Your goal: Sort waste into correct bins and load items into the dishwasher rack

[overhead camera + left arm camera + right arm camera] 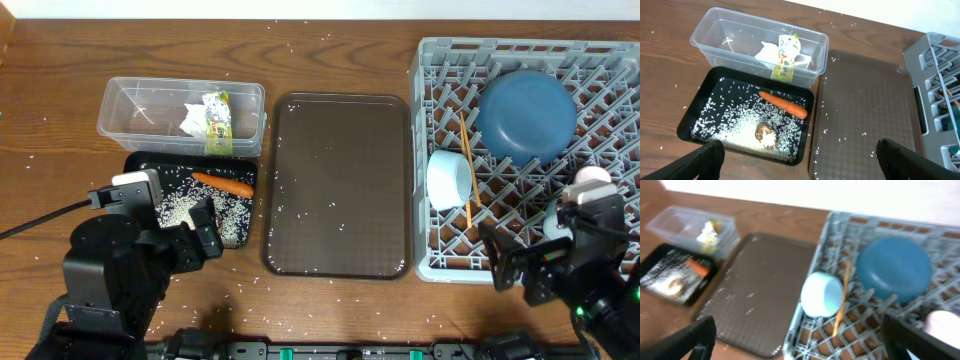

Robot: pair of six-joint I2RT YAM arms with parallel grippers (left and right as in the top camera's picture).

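Overhead looks nearly done to me: plate (527,115), bowl (450,178) and chopsticks (466,165) are in the rack (425,60), carrot (222,184) and rice (180,208) in the black tray (165,168), and wrapper (216,120) in the tub (115,110). Left fingers (705,160) and right fingers (695,340) are apart and empty. Stray rice is left on the bench (60,80).

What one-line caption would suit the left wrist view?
Sorted waste: black tray holds carrot, rice and a brown scrap; clear tub behind holds napkin and wrapper; rice-flecked serving tray alongside.
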